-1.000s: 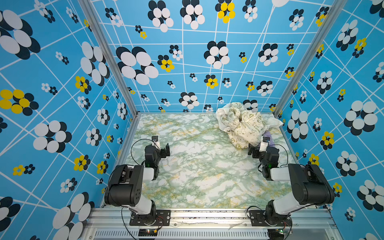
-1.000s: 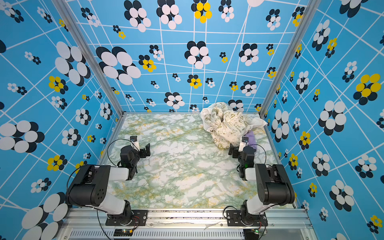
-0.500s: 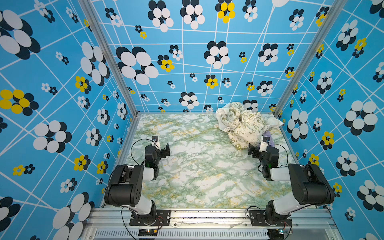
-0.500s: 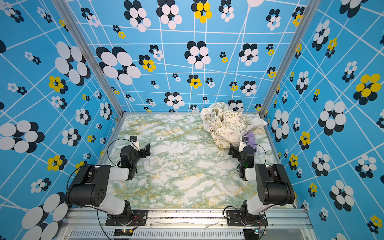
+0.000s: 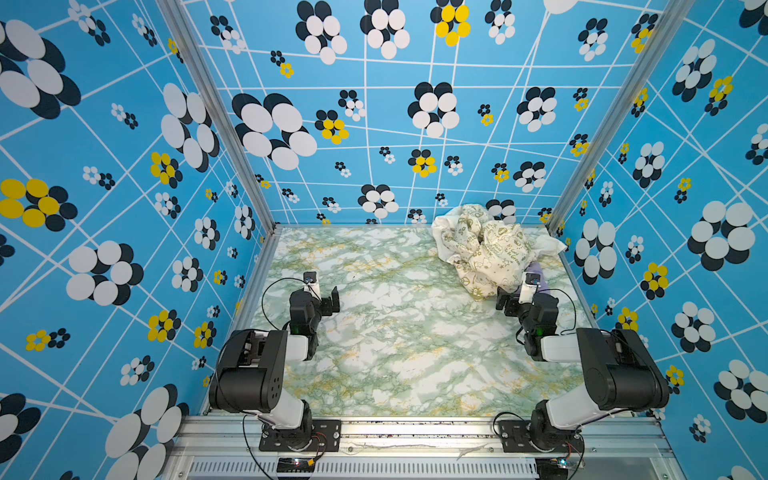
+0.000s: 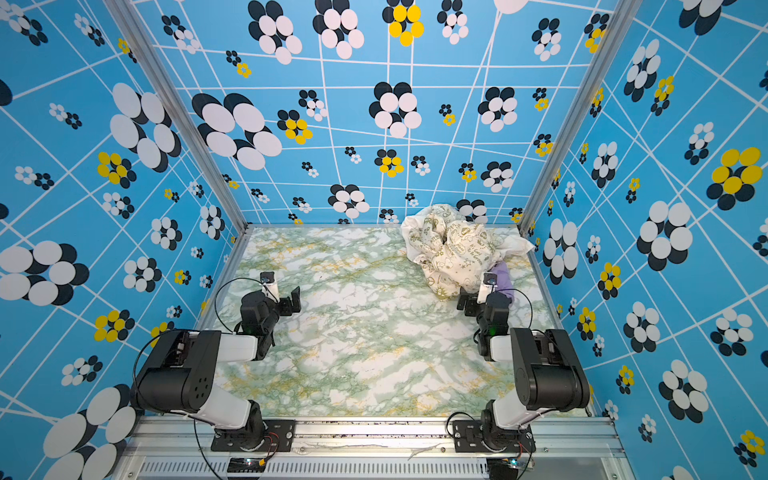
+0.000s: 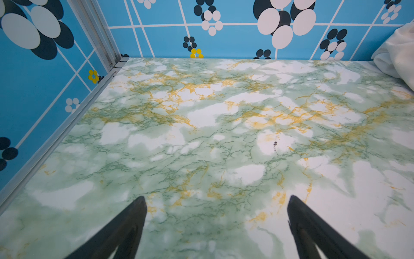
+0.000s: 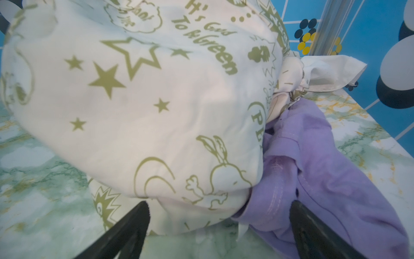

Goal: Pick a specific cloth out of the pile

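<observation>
The pile (image 5: pixel 484 249) (image 6: pixel 451 249), a cream mound printed with olive-green cartoons, sits in the table's far right corner. The lavender cloth (image 6: pixel 503 276) (image 5: pixel 537 267) pokes out from under its near right side. In the right wrist view the cloth (image 8: pixel 324 170) lies half tucked beneath the cream pile (image 8: pixel 145 101). My right gripper (image 5: pixel 515 297) (image 6: pixel 478 300) (image 8: pixel 219 204) is open just in front of the pile's near edge, one finger by the cream fabric and the other by the lavender fabric, gripping nothing. My left gripper (image 5: pixel 324 297) (image 6: pixel 284 301) (image 7: pixel 217 198) hangs open over bare table at the left.
The green-and-white marble table (image 5: pixel 395 340) is boxed in by blue flower-patterned walls with aluminium posts (image 5: pixel 582 178) at the far corners. A metal rail (image 5: pixel 415 428) carrying both arm bases runs along the front edge. The pile leans against the back wall.
</observation>
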You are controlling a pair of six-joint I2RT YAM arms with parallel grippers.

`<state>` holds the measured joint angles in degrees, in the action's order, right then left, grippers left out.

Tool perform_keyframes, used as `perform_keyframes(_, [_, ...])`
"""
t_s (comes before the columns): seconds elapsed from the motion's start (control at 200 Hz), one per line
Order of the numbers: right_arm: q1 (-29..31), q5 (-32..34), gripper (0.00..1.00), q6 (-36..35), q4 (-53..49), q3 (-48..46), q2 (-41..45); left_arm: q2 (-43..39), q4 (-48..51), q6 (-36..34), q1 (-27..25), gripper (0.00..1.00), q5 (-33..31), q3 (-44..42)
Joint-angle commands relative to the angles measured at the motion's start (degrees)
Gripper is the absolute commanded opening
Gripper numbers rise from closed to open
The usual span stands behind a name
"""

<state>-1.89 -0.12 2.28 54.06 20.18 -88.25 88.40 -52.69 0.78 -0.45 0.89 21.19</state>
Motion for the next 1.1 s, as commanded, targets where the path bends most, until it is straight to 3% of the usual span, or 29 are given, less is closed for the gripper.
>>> perform_keyframes(0.0, [0.5,0.6,0.99,-0.4,-2.9,-0.8,7.4,-2.5,0.3,-0.7,-0.2,0.99,0.5,-0.3])
perform_keyframes(0.065, [0.4,-0.2,0.99,-0.3,-8.9,-0.6,13.6,-7.2,3.8,-0.6,-0.4,0.99,-0.5,-0.5])
perform_keyframes(0.16, [0.4,-1.6,0.99,0.0,-20.6,1.6,22.8,-16.1,16.8,-0.2,-0.5,0.99,-2.3,2.3])
perform_keyframes(0.295, [0.5,-1.3,0.99,2.0,-35.3,6.4,32.4,-28.7,31.6,1.5,-0.8,0.99,-0.4,5.5])
perform_keyframes(0.535, [-2.7,-0.7,0.99,9.1,-50.8,15.2,34.2,-43.1,55.3,8.6,-1.5,0.99,7.4,12.1])
perform_keyframes(0.67, [-7.2,-2.1,0.92,15.7,-54.3,18.0,30.8,-45.2,61.6,13.3,-2.0,0.99,13.0,13.2])
perform_keyframes(0.874, [-9.7,-1.8,0.81,19.4,-58.5,21.3,23.4,-42.1,64.5,17.1,-4.7,0.98,19.5,14.1])
perform_keyframes(1.094, [-11.3,0.3,0.68,24.3,-59.0,22.7,16.0,-35.6,65.7,14.0,-14.4,0.98,22.6,18.7])
